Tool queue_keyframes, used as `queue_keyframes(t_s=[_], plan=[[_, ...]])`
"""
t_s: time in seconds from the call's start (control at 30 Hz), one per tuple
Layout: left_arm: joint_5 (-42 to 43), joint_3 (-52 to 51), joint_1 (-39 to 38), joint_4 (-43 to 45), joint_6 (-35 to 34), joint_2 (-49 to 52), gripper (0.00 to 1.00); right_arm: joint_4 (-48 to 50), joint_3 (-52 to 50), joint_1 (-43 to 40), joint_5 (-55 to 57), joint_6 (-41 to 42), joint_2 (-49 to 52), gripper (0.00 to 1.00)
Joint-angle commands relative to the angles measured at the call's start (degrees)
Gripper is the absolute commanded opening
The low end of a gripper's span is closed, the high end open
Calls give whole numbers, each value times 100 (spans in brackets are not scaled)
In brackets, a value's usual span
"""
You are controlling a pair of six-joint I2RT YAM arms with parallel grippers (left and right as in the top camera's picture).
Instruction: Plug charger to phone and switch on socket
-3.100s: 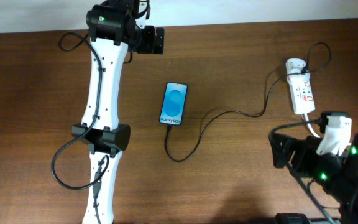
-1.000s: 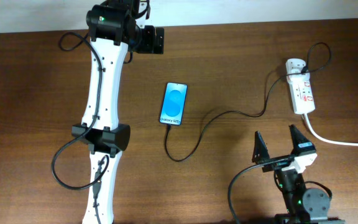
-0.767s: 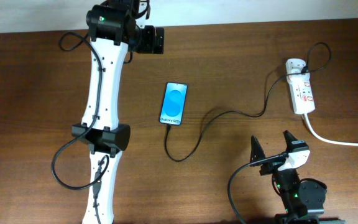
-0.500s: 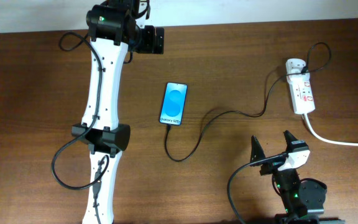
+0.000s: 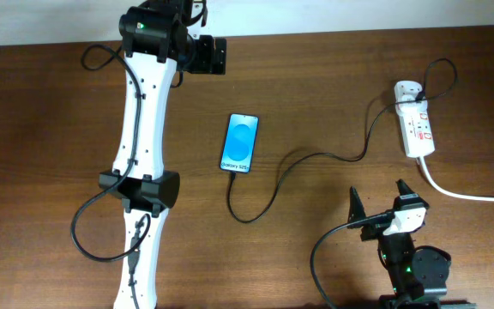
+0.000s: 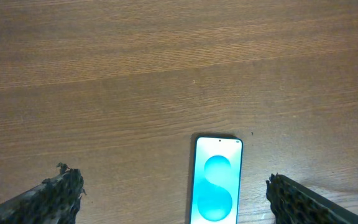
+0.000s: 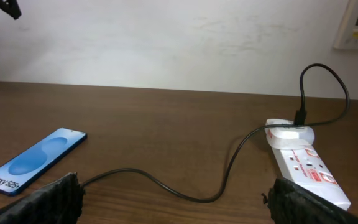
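Note:
The phone point(image 5: 240, 143) lies flat mid-table, its light-blue screen lit; it also shows in the left wrist view point(image 6: 216, 186) and the right wrist view point(image 7: 33, 160). The black charger cable point(image 5: 316, 155) runs from the phone's lower edge in a loop to the white adapter point(image 5: 407, 90), which sits in the far end of the socket strip point(image 5: 417, 129). My left gripper point(image 5: 213, 56) is open and empty, high over the table's far edge, with the phone between its fingers in the left wrist view point(image 6: 174, 183). My right gripper point(image 5: 380, 204) is open and empty, low at the front, facing the cable point(image 7: 185, 193) and strip point(image 7: 306, 168).
The strip's thick white cord point(image 5: 470, 196) runs off the right edge. The left arm point(image 5: 140, 129) stretches along the table's left side. A wall point(image 7: 166, 43) stands behind the table.
My right arm has come down lower at the table's front right, its gripper open. The left arm, phone and cable have not moved.

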Motion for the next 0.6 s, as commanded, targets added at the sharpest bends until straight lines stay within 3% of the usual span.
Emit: queue_keyframes(t_s=[0.0,0.57], plan=[[-63,9,35,7,-70,-50,99,-68,-31,52,109,79,-52,98],[-63,9,35,7,-70,-50,99,-44,-31,52,39,74,-52,99]])
